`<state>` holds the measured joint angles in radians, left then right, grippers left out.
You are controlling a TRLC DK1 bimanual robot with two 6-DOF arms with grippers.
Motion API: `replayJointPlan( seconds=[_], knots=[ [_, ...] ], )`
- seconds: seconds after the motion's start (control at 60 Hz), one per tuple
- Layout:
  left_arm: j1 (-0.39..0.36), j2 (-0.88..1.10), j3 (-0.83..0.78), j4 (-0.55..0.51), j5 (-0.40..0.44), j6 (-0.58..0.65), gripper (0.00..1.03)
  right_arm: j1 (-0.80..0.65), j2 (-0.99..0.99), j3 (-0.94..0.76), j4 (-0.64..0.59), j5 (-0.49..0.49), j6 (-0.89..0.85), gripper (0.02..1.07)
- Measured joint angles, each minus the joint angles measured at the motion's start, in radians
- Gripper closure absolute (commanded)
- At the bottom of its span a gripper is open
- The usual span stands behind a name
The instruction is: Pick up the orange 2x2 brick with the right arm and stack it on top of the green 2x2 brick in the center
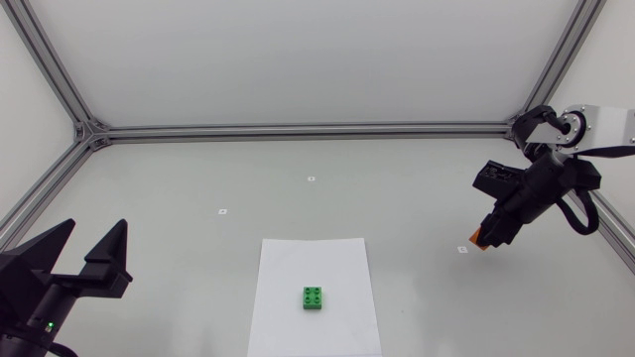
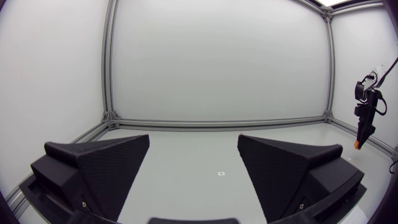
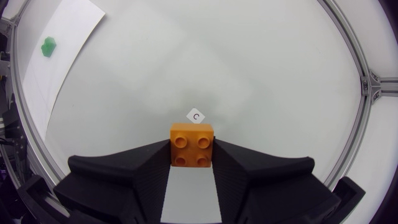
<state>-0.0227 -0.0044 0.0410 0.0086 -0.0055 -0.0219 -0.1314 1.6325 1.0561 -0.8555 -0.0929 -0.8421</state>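
The left gripper (image 1: pixel 94 230) was seen spread apart, the green 2x2 brick (image 1: pixel 314 297) was found on a white sheet (image 1: pixel 298 260) at centre, and far right the orange 2x2 brick (image 3: pixel 193 145) was clamped by the right gripper (image 1: pixel 488 234), so, the grasp being judged made, a carry and stud-aligned lowering was called for.

head: fixed high above table (image 1: pixel 417 188), faced down on all of it | left wrist: sat low behind left gripper (image 2: pixel 194 140), faced level across table, right gripper (image 2: pixel 360 138) far ahead | right wrist: sat close above right gripper and orange brick (image 3: pixel 193 144), tilted down | shared: green brick (image 1: pixel 314 297) showed in head and right wrist
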Motion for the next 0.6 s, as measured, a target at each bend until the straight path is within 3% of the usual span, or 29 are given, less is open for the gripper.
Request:
replayJointPlan(
  seconds=[0.367, 0.6],
  knots=[
    [0.000, 0.000, 0.000, 0.000, 0.000, 0.000, 0.04, 0.139, -0.157, -0.026, -0.098, 0.023, -0.056, 1.01],
    [0.000, 0.000, 0.000, 0.000, 0.000, 0.000, 0.04, 0.331, -0.237, -0.074, -0.119, 0.039, -0.041, 1.01]
  ],
)
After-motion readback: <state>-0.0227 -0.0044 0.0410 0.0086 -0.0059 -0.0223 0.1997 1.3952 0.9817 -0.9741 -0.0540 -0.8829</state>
